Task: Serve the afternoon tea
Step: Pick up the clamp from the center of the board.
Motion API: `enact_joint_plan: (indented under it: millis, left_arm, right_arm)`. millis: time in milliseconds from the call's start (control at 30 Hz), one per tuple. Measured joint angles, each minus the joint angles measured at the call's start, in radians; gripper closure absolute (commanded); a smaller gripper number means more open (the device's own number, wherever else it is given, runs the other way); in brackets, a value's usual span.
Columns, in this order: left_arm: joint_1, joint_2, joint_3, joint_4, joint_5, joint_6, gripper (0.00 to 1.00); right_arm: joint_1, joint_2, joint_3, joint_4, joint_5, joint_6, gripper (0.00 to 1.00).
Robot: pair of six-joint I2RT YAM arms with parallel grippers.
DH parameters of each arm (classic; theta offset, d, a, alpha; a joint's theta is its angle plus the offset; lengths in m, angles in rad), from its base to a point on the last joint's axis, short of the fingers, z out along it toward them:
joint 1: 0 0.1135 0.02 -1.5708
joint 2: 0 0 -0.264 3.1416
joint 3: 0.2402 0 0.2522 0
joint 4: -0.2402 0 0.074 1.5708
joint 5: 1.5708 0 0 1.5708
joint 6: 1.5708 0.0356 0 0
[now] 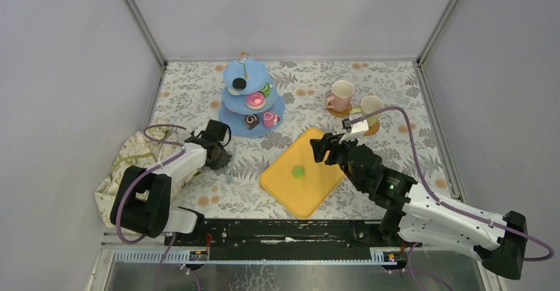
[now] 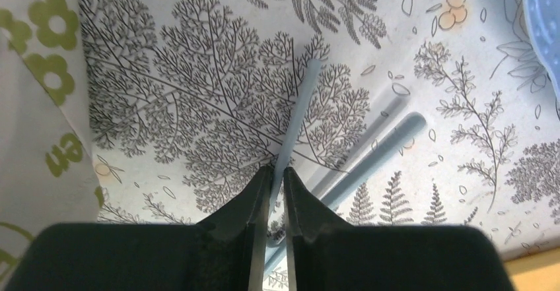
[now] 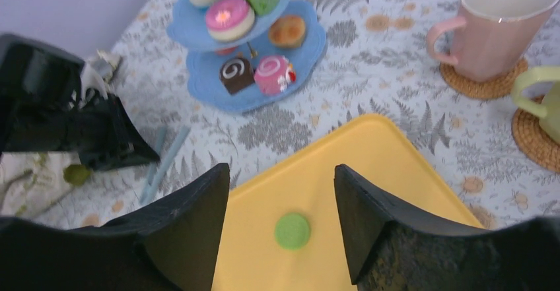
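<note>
The light-blue three-tier stand (image 1: 228,114) (image 3: 205,86) holds several small toy pastries at the back left. One green round pastry (image 1: 298,171) (image 3: 292,231) lies on the yellow tray (image 1: 310,195) (image 3: 376,165). My right gripper (image 1: 321,147) (image 3: 280,167) hangs open above it, with nothing between the fingers. The pink mug (image 1: 341,95) (image 3: 502,24) and the pale green mug (image 1: 371,108) (image 3: 545,96) stand on woven coasters at the back right. My left gripper (image 1: 224,162) (image 2: 277,172) is shut on one arm of a pair of pale-blue tongs (image 2: 300,113) just over the tablecloth.
The other arm of the tongs is just over the fern-print tablecloth beside the held one. A beige cloth with green print (image 1: 132,156) (image 2: 39,106) is bunched at the left edge. Grey walls enclose the table on three sides.
</note>
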Motion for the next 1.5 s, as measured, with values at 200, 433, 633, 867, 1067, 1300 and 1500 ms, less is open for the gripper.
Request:
enact_joint_plan:
  millis: [200, 433, 633, 867, 1067, 1300, 1500]
  left_arm:
    - [0.001, -0.035, -0.027, -0.003, 0.060, -0.060, 1.00]
    - [0.001, -0.103, -0.052, -0.012, 0.127, -0.159, 1.00]
    - [0.001, -0.174, -0.052, -0.015, 0.158, -0.219, 1.00]
    - [-0.027, -0.215, -0.051, -0.019, 0.196, -0.278, 1.00]
    - [-0.117, -0.208, -0.030, -0.026, 0.214, -0.332, 1.00]
    - [-0.165, -0.198, 0.019, -0.027, 0.249, -0.380, 1.00]
    - [-0.183, -0.196, 0.047, -0.027, 0.287, -0.410, 1.00]
  right_arm:
    - [0.000, 0.027, 0.013, 0.076, 0.035, -0.051, 0.07]
    - [0.000, 0.209, 0.095, 0.035, -0.058, -0.109, 0.01]
    - [0.007, 0.261, 0.096, 0.002, -0.127, -0.136, 0.10]
    - [0.088, 0.298, 0.137, -0.033, -0.132, -0.164, 0.14]
    - [0.225, 0.413, 0.191, -0.060, -0.060, -0.201, 0.13]
    - [0.327, 0.546, 0.249, -0.072, 0.028, -0.239, 0.12]
    - [0.401, 0.671, 0.296, -0.058, 0.123, -0.286, 0.12]
